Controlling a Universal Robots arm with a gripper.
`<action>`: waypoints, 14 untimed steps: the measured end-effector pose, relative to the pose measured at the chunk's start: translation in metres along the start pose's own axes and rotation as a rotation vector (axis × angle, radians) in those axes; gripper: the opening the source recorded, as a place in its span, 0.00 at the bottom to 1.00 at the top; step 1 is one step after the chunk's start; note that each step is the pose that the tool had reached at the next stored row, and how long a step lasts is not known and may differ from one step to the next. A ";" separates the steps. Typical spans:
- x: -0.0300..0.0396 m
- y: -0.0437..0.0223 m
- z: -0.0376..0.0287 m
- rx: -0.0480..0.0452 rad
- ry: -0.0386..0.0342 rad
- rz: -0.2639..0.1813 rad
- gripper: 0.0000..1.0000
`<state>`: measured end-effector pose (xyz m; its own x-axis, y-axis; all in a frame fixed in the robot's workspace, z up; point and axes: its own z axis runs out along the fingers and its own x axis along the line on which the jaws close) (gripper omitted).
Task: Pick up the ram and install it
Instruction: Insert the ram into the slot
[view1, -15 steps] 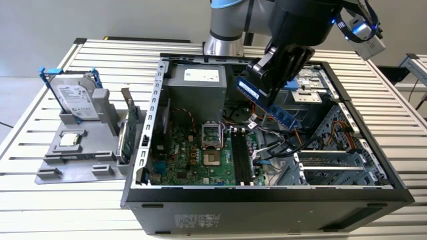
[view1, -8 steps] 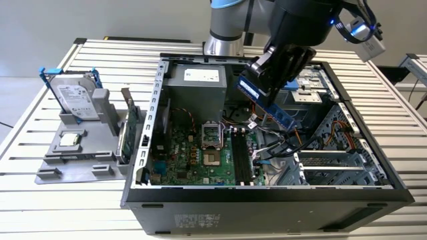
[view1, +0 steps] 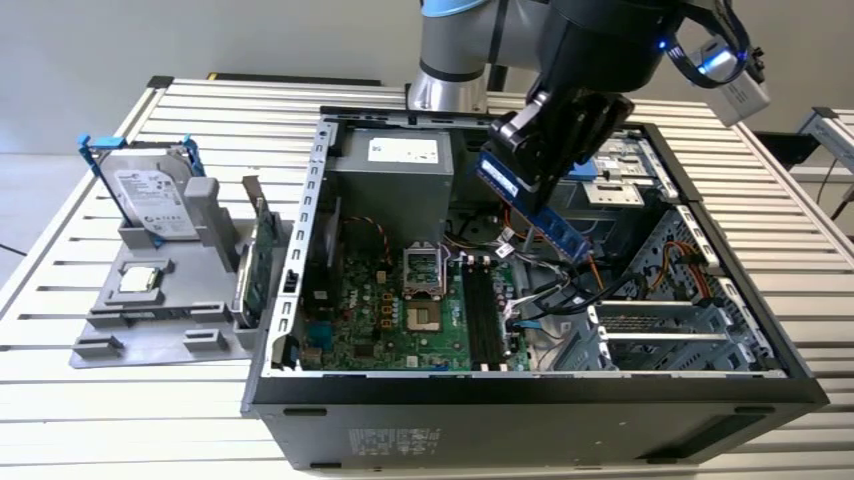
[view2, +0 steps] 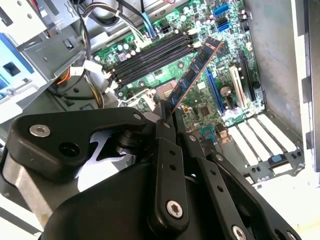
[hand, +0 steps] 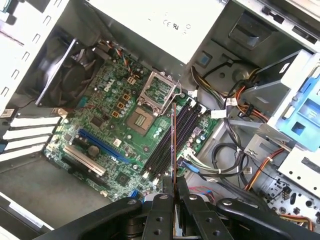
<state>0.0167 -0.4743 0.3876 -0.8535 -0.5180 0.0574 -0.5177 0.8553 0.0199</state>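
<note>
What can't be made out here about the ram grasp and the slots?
- Held end of the ram: in the second wrist view, covered by the fingers shut on it.
- Face of the ram: edge-on in the first wrist view, so its chips are hidden.
- Latches on the memory slots: too small in both wrist views to tell open or closed.
- Upper arm: cut off by the exterior view's top edge.

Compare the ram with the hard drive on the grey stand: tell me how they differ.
The ram is a thin, narrow blue stick; the hard drive is a broader, thicker silver block in a blue bracket. The ram hangs tilted over the open computer case, clamped in the tool; the hard drive stands upright in the grey stand outside it. Neither is mounted in the case.
</note>
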 end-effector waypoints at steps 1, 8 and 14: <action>0.0000 0.0000 0.0000 -0.0002 -0.0001 0.004 0.00; 0.0000 0.0000 0.0000 -0.0018 -0.0006 0.033 0.00; 0.0000 0.0000 0.0000 -0.0032 -0.0011 0.056 0.00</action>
<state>0.0167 -0.4743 0.3876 -0.8812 -0.4693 0.0574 -0.4689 0.8830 0.0199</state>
